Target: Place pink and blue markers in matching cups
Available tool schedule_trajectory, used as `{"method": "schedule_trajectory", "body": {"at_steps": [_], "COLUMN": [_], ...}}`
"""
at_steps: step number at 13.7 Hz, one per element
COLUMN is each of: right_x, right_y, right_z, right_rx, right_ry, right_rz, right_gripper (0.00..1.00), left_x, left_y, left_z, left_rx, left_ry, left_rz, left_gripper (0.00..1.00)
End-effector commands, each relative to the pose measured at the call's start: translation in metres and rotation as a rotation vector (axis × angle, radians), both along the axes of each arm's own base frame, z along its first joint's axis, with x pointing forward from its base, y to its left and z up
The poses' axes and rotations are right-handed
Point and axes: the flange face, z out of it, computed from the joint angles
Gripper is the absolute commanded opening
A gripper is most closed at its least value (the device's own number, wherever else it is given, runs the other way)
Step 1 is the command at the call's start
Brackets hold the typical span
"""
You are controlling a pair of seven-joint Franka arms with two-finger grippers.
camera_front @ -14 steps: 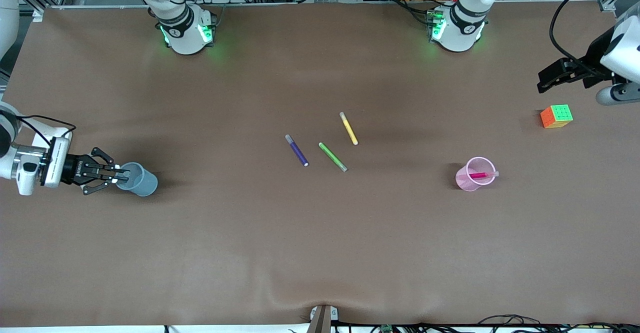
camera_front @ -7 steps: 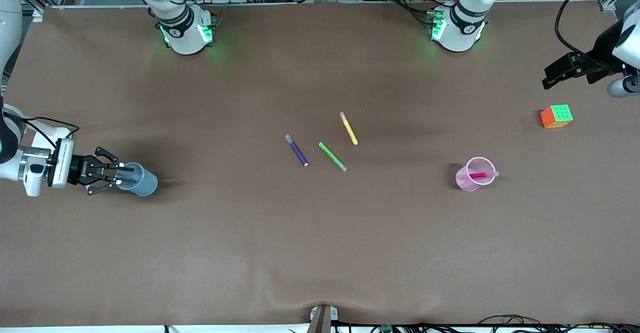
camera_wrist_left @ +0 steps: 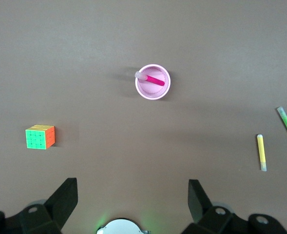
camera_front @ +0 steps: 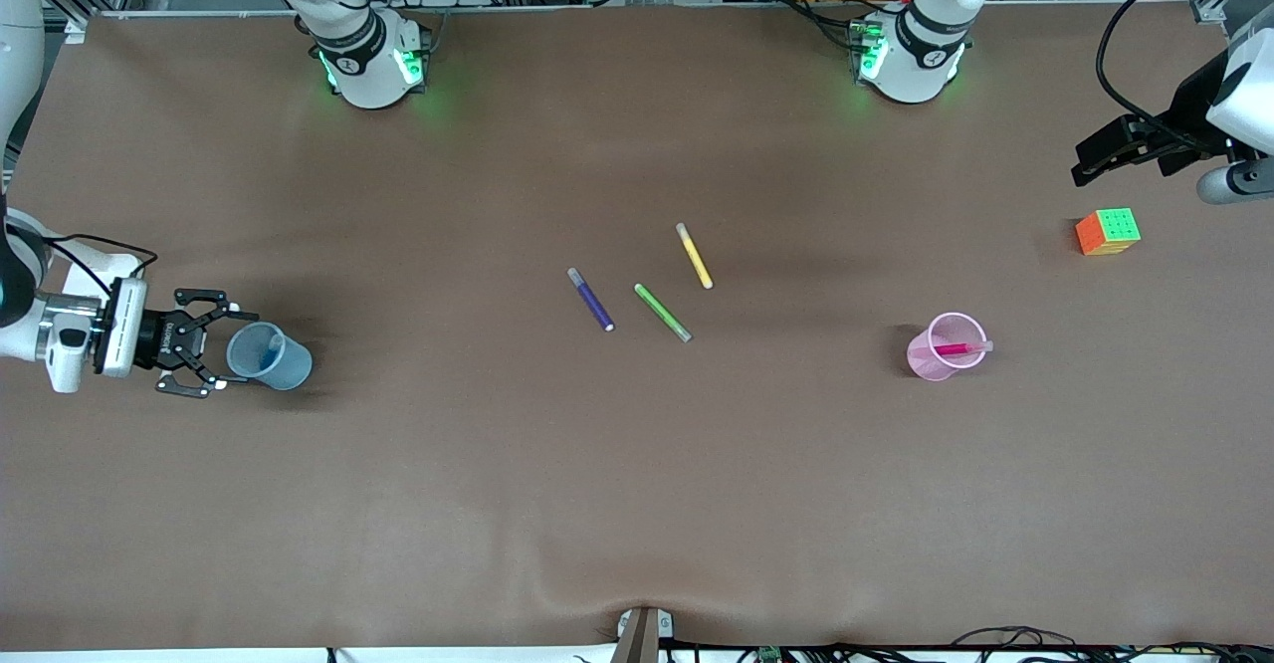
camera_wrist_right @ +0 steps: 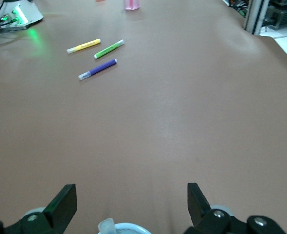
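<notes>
Since a second ago the right gripper (camera_front: 211, 355) has spread its fingers at the blue cup (camera_front: 269, 356), which a moment earlier it was reaching into with fingers together. The fingers now stand apart at either side of the cup's rim, touching nothing, so the blue marker (camera_front: 273, 346) looks released: a blue shaft shows inside the cup, and the right wrist view catches its pale cap (camera_wrist_right: 106, 226) poking above the rim. This cup stands near the table's edge at the right arm's end.

The pink marker (camera_front: 955, 349) lies slanted in the pink cup (camera_front: 934, 359), its pale cap resting on the rim because the pen is longer than the cup is deep. That cup sits toward the left arm's end. The left gripper (camera_front: 1093, 155) waits with its fingers apart, high over the table edge at that end, over no task item.

The purple marker (camera_front: 591, 300), green marker (camera_front: 663, 313) and yellow marker (camera_front: 695, 256) lie untouched mid-table, and the colour cube (camera_front: 1107, 231) sits near the left arm's edge. Both pens appear to be in matching cups, so the task looks essentially done.
</notes>
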Motion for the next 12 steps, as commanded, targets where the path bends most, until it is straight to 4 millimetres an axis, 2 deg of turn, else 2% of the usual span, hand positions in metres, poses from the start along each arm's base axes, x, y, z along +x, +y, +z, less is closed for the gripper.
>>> {"method": "schedule_trajectory", "body": {"at_steps": [1, 4, 6, 10, 12], "right_x": [0.018, 0.023, 0.021, 0.014, 0.009], "right_y": [0.009, 0.029, 0.041, 0.069, 0.092], "right_z": [0.041, 0.092, 0.124, 0.185, 0.223], "right_rx": [-0.078, -0.154, -0.218, -0.312, -0.386], "right_ry": [0.044, 0.085, 0.135, 0.195, 0.222], "right_rz": [-0.023, -0.081, -0.138, -0.258, -0.334], "right_gripper": [1.0, 1.0, 1.0, 1.0, 1.0], "left_x": [-0.008, -0.006, -0.004, 0.0, 0.001], "left_y": [0.001, 0.004, 0.003, 0.004, 0.003], "left_z": [0.007, 0.007, 0.003, 0.011, 0.01], "left_rx": [-0.017, -0.017, -0.018, -0.018, -0.013], "left_ry": [-0.021, -0.019, -0.013, -0.018, -0.011], "left_rz": [0.005, -0.006, -0.013, -0.01, -0.051], "left_gripper": [1.0, 1.0, 1.0, 1.0, 1.0]}}
